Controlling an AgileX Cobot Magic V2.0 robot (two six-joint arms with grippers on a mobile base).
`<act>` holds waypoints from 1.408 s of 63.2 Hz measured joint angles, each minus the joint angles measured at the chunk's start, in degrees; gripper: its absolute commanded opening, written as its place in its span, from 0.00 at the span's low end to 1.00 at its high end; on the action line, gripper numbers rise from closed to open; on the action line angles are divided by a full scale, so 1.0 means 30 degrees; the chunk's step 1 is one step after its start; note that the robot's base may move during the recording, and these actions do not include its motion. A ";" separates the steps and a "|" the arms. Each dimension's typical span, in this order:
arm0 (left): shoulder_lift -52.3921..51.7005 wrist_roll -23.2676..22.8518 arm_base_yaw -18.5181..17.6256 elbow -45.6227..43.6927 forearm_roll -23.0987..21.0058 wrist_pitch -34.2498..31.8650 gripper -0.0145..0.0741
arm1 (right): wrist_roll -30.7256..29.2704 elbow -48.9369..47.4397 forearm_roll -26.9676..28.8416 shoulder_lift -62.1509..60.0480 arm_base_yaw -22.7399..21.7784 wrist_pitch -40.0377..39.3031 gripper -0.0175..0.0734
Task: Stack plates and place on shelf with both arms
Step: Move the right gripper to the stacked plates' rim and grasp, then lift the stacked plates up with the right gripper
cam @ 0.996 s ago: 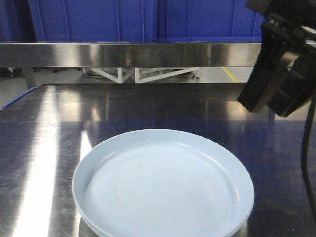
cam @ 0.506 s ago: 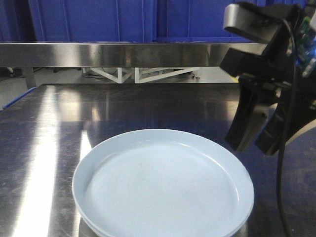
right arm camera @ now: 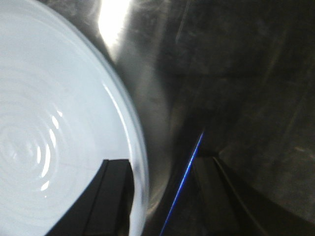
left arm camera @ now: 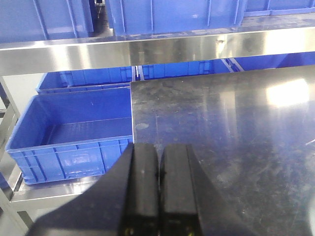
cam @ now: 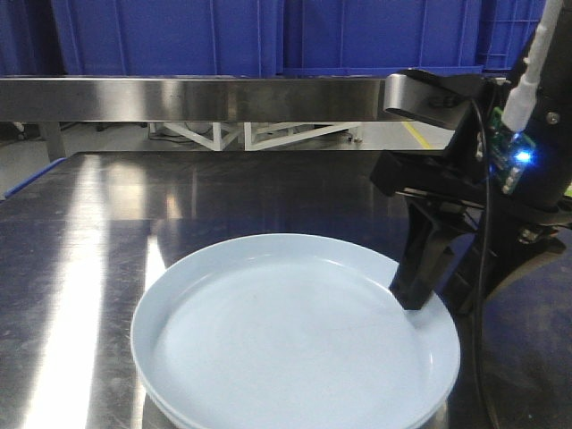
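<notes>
The pale bluish-white plates (cam: 286, 340) lie stacked on the dark steel tabletop (cam: 107, 214); a second rim shows just under the top one. My right gripper (cam: 435, 299) is open at their right edge. In the right wrist view the plate (right arm camera: 49, 123) has one finger (right arm camera: 115, 196) over its inside and the other (right arm camera: 211, 196) outside, with the rim between them. My left gripper (left arm camera: 158, 147) is shut and empty, above the table's left edge. The shelf rail (cam: 197, 96) runs across the back.
Blue crates (cam: 170, 36) sit on the shelf above the rail. Left of the table, an open blue crate (left arm camera: 74, 132) rests on a lower tier. The shelf rail (left arm camera: 147, 48) crosses above the table's far end. White frame legs (cam: 250, 134) show beyond it.
The right gripper has come down and leftward from the upper right, and now straddles the plates' right rim. The plates have not moved.
</notes>
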 measured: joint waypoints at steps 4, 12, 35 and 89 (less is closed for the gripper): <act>0.0000 0.0000 0.0000 0.0000 0.0032 0.0000 0.26 | 0.0000 0.0000 0.0000 0.0000 0.0225 -0.0161 0.64; 0.0000 0.0000 0.0000 0.0000 0.0032 0.0000 0.26 | 0.0000 0.0000 0.0051 0.0034 0.0885 -0.0655 0.63; 0.0000 0.0000 0.0000 0.0000 0.0032 0.0000 0.26 | 0.0000 0.0000 0.0007 0.0072 0.1111 -0.0915 0.24; 0.0000 0.0000 0.0000 0.0000 0.0032 0.0000 0.26 | 0.0000 -0.2312 -0.2087 -0.6350 -0.2576 -0.1050 0.25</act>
